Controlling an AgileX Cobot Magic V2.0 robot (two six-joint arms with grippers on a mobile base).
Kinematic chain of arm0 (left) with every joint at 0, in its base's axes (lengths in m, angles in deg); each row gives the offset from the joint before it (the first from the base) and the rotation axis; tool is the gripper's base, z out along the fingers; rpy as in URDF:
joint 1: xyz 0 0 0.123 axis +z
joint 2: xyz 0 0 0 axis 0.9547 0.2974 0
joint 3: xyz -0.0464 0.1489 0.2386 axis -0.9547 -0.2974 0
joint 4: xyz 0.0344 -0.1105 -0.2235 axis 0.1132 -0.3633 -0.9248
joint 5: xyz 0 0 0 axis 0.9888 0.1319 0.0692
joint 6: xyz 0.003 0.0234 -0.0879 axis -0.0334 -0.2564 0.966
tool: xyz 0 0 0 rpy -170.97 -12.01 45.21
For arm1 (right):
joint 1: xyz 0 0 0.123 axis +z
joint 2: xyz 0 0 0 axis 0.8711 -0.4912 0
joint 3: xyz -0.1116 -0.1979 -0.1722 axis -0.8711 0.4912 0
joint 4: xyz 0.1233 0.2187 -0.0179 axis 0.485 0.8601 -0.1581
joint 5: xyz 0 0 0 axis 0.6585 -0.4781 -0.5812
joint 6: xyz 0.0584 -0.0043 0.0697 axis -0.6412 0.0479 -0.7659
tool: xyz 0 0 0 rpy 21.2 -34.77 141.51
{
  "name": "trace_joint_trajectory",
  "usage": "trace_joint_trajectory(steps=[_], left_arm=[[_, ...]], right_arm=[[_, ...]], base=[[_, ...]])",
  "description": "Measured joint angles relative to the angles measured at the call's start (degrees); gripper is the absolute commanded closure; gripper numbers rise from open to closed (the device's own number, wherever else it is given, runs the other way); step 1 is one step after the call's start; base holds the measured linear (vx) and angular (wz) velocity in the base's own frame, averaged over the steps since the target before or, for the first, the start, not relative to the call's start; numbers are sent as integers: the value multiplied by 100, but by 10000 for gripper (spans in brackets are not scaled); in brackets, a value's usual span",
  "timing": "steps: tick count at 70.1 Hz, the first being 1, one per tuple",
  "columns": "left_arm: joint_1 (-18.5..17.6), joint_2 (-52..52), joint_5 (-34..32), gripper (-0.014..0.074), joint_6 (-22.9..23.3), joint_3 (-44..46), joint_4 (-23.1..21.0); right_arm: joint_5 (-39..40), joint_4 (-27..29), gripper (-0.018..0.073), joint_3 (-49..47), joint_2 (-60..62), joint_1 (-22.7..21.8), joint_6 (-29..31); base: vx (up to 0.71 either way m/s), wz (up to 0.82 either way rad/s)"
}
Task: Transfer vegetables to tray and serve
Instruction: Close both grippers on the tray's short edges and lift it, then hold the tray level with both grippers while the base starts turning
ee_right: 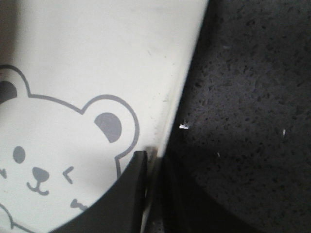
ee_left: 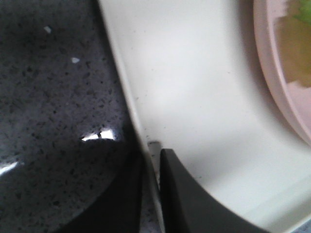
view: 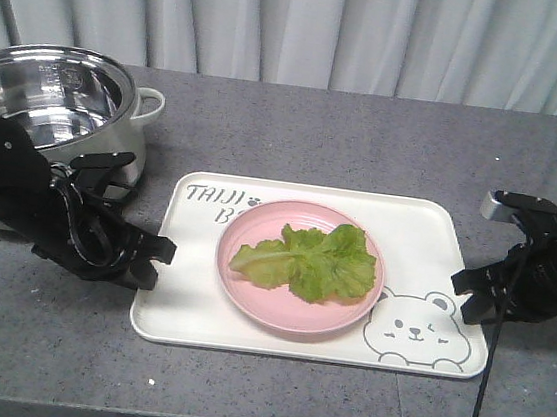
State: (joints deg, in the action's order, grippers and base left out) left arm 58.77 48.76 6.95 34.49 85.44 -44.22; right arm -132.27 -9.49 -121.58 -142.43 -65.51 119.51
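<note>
A lettuce leaf [view: 308,260] lies on a pink plate [view: 296,316] in the middle of the cream tray [view: 425,245] on the grey desk [view: 367,138]. The left pincer [view: 158,253] and right pincer [view: 471,289] are each closed tight on the tray's opposite side rims.

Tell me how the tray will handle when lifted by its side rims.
The tray looks thin and wide, so pinched only at its side rims by the left hand and right hand it may sag slightly. Its glossy floor would probably let the pink plate slide if tilted.
</note>
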Motion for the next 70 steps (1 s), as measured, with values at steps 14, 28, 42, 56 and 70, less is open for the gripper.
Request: trace_joint_trajectory(steps=[14,28,42,56,70], left_arm=[[0,-313,150,603,18,-71,135],[4,-862,380,603,67,-71,316],[4,-1479,656,603,113,-75,441],[24,-2139,906,603,257,-75,626],[24,-2693,1163,603,715,-75,1123]], right_arm=[[-230,51,565,18,388,0,-62],[-489,109,565,18,830,-18,-173],[-783,98,564,100,1341,-18,-317],[-845,243,564,446,1953,-18,-325],[-1011,547,564,464,2497,-18,-315]], base=[[0,0],[0,0],[0,0],[0,0],[0,0]])
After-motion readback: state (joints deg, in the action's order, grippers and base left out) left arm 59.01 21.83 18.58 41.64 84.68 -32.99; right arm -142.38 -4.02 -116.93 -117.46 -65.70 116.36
